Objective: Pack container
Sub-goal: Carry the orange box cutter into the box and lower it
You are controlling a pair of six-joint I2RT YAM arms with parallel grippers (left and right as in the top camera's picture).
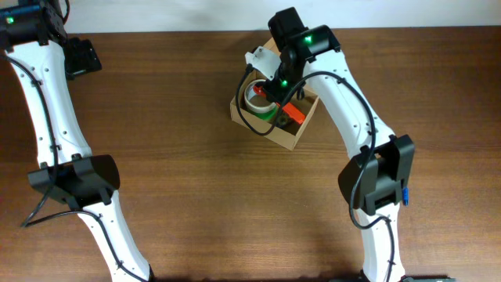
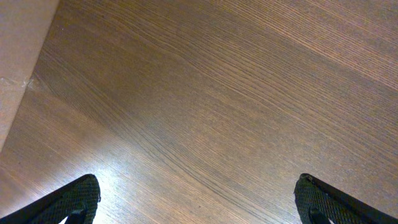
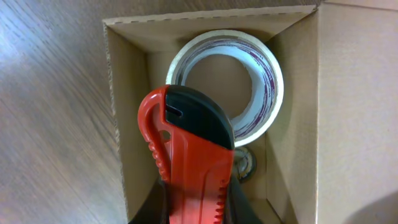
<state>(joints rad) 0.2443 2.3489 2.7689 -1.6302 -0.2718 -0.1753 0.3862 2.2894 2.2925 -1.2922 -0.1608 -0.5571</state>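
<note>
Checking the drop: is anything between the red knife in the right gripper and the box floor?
Yes: a tape roll lies inside the cardboard box, partly under the tip of the utility knife.

The left arm (image 1: 47,102) reaches far back, left end effector (image 2: 199,202) spread wide. The right arm (image 1: 348,98) bends inward, wrist down, right end effector (image 3: 196,211) clamped on a red cutter (image 3: 186,137).

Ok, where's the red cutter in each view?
Overhead: red cutter upper centre-right, over the cardboard box.
Left wrist: not in it.
Right wrist: bottom centre, above the box.
Landmark shared by overhead and right wrist: the tape roll inside the box.
</note>
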